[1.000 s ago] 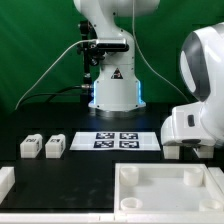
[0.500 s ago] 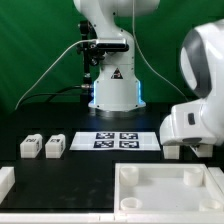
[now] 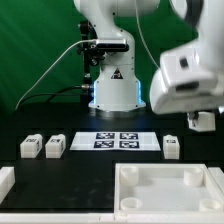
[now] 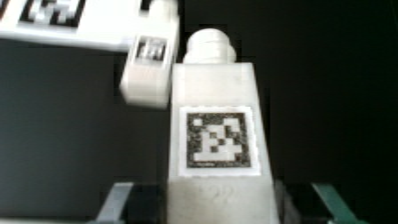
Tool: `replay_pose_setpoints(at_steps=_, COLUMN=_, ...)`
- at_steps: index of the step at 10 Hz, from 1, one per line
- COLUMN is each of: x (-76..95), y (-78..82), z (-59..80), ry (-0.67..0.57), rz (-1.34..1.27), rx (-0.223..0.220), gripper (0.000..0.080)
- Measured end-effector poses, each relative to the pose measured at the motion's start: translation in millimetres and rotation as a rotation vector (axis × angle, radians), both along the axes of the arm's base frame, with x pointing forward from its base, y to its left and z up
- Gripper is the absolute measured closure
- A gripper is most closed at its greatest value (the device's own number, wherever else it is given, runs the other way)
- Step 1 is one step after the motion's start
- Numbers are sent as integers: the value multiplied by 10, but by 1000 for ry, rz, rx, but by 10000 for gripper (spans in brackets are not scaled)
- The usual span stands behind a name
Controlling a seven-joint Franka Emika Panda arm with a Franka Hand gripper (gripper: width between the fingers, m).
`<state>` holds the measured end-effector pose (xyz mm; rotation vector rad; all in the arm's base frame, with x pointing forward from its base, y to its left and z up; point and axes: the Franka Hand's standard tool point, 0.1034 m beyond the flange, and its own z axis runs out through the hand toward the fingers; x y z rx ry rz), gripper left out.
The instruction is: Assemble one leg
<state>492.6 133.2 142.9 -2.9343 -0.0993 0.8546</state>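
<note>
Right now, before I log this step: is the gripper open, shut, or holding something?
The gripper: fingers closed on the sides of the small white plastic leg with a black-and-white square tag, holding it.

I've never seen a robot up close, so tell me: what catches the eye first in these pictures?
The bulky white robot arm looms at the exterior view's upper right, above the black table. In the wrist view, one white leg with a black-and-white tag fills the middle. Two more legs stand side by side at the exterior view's left.
</note>
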Motion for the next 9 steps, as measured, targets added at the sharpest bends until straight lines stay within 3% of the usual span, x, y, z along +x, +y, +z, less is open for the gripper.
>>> replay_pose_setpoints(at_steps=1, x=116, y=25, z=52, ry=-108, rz=-15, rx=5, gripper=509)
replay_pose_setpoints(at_steps=4, x=149, y=5, z=25, ry=-386, rz=-39, rx=12, gripper=509)
replay_pose_setpoints(at_steps=6, x=726, y=-173, z=248, ry=-640, rz=49, rx=49, gripper=509)
replay_pose_setpoints(at_steps=7, x=886, y=-212, z=299, ry=-710, rz=51, rx=55, gripper=509)
replay_pose_setpoints(at_steps=8, x=1089, y=-200, z=337, ry=-856, rz=48, rx=69, gripper=509)
replay_pose_setpoints(at_steps=9, x=1141, y=-182, z=298, ry=-980, rz=36, rx=79, gripper=508)
